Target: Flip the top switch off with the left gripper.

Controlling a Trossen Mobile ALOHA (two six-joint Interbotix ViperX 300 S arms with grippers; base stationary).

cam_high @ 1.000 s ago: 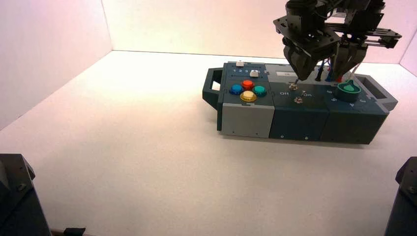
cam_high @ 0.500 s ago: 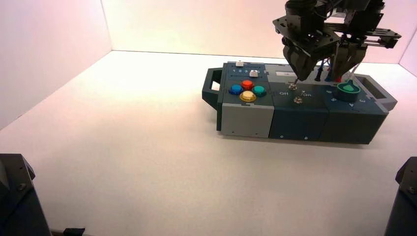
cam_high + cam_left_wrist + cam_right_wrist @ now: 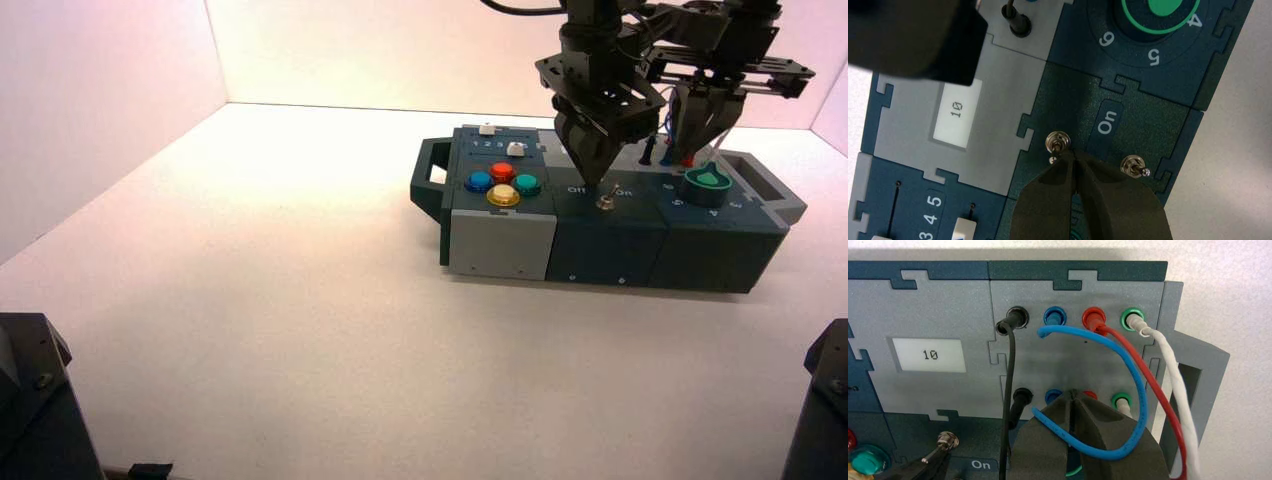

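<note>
Pale counter [image 3: 1228,150] is seen past the box [image 3: 500,245]. The left claw [image 3: 1073,154], closed, is held beside the top switch [image 3: 1057,142], by the display [image 3: 957,114]; its lever, tilted away from "On" [image 3: 1107,122], could be knocked back by careless withdrawal. The right claw [image 3: 1073,394] is parked near the sockets [image 3: 1093,317], closed.

Shiny metal toggle [image 3: 1057,142]; matt grey panel [image 3: 998,110]; glossy yellow button [image 3: 503,194].

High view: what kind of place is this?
Likely a robot test bench: pale tabletop with plain walls, a box of buttons and switches, two robot arms over it.
</note>
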